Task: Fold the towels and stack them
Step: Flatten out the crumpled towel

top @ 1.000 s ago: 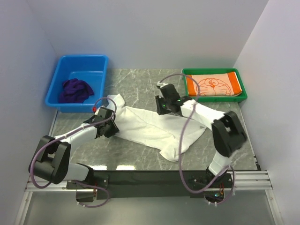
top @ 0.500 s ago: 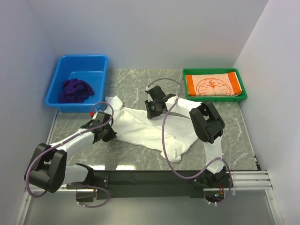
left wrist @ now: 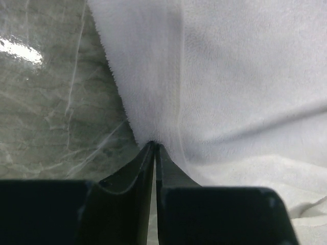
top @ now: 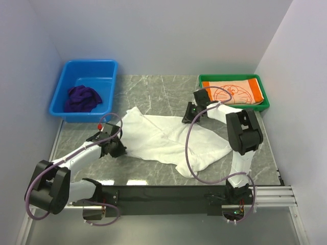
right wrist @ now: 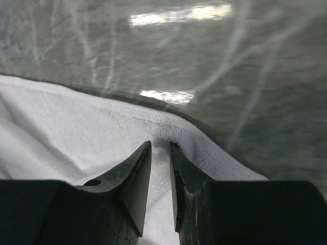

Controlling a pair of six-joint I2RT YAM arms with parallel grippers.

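White towel [top: 163, 140] lies spread wider than before.

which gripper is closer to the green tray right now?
Right. The right gripper sits just off the green tray's near-left corner, slightly open over the white towel's edge. The left gripper is far off to the left, clamped on the same towel's left edge.

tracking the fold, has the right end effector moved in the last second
Yes. The right end effector, slightly open over the white towel's edge, has shifted right, closer to the green tray.
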